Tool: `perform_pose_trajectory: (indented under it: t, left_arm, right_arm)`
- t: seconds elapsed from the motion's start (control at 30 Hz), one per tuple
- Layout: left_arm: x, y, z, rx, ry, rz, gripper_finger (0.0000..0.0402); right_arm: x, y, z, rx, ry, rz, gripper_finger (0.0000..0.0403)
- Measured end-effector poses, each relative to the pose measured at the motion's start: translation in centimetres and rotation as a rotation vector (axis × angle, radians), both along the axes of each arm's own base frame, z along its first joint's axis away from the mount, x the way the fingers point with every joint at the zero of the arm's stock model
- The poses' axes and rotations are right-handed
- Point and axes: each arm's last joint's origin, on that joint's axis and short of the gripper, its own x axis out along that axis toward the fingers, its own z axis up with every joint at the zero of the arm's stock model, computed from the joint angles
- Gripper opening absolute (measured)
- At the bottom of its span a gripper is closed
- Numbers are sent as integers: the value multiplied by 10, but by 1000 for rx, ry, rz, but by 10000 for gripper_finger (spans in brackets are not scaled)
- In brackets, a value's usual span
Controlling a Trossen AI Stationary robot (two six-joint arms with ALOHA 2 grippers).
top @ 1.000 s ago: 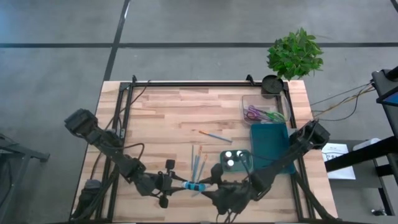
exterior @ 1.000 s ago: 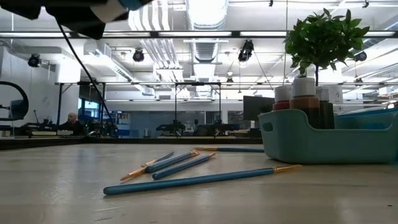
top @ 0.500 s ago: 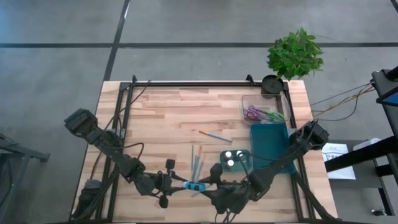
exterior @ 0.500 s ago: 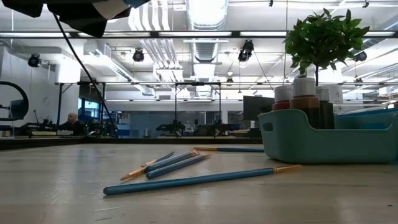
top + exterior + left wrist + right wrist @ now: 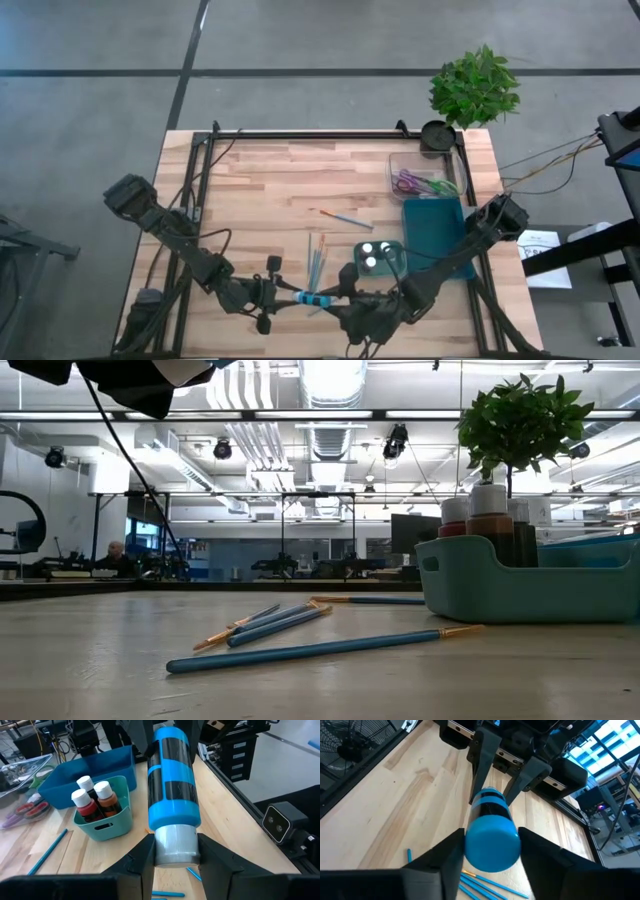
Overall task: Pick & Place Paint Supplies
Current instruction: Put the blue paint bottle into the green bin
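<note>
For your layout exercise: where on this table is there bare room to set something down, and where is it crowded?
Bare wood: the far left of the table, behind the brushes. Crowded: the right edge, with scissors tray, blue tray and teal caddy.

My two arms are matte black, built of chunky jointed segments with dark cables looping along them. The left gripper (image 5: 172, 852) and the right gripper (image 5: 490, 851) each end in two flat, angular black fingers.

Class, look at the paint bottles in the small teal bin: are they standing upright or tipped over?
Upright: the paint bottles stand caps-up, side by side, inside the teal bin.
</note>
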Motion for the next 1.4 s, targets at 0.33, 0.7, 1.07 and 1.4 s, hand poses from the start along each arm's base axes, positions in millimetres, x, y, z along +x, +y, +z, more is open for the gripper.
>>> perform_pose_trajectory:
  t: [0.33,0.7,1.07,1.4]
  left_arm:
    - [0,0,-1,12,7,-7,170]
    - [-14,23,-14,362,99,321,250]
    - [-30,-10,9,431,-87,201,259]
    - [-34,-30,34,325,-280,5,259]
  right_arm:
    - [0,0,0,1,3,8,125]
    - [-2,4,2,13,-4,9,129]
    - [-13,18,24,87,-123,24,130]
    - [-15,27,32,63,-200,80,130]
